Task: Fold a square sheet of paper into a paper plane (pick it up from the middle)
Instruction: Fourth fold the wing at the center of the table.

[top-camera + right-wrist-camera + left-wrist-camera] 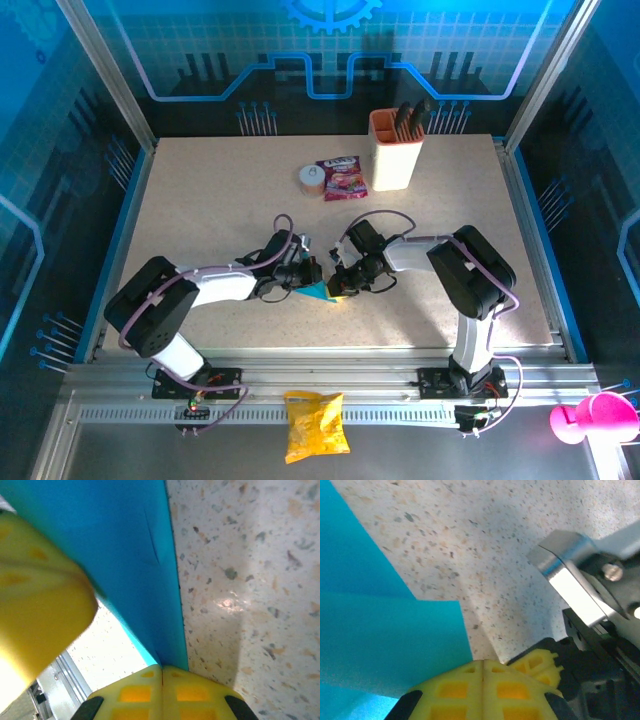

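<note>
**Cyan fold under strain: tear and slip risk**

Found square sheet of paper (318, 291), partly folded, between centre and near edge of table (200, 200). Noted fingers of right gripper (338, 281) clamped on its edge. Noted fingers of left gripper (306, 274) closed alongside, hold on paper unclear. Could tear if pulled apart. Could slip from so thin a purchase and skew the crease.

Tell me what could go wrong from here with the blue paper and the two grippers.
The right gripper is shut on the thin blue paper, so a sideways pull could tear or crumple it. The left gripper, also shut, sits very close to the right one, so their fingers might bump.
</note>
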`<state>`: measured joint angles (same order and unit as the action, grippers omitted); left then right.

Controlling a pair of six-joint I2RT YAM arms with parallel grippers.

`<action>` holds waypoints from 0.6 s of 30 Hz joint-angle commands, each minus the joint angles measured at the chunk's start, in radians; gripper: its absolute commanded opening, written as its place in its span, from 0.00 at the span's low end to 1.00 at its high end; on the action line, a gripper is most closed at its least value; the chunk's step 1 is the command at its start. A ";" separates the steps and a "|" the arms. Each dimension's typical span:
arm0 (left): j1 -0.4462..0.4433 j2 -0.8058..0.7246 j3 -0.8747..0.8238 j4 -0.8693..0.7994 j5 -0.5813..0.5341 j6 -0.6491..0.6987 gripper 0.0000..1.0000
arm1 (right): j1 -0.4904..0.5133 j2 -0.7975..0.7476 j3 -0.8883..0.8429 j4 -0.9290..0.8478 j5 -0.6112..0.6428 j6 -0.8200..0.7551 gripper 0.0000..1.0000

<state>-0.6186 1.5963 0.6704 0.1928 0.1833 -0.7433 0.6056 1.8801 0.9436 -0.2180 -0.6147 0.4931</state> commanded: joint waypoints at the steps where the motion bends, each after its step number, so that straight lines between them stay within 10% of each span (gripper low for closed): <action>1: 0.023 0.021 0.002 0.013 -0.032 0.043 0.00 | -0.012 0.042 -0.008 -0.067 0.051 -0.017 0.00; 18: 0.059 0.038 0.036 0.010 -0.037 0.058 0.00 | -0.010 0.037 -0.002 -0.075 0.049 -0.018 0.00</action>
<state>-0.5674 1.6543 0.6823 0.1932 0.1616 -0.7219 0.6056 1.8809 0.9443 -0.2199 -0.6174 0.4896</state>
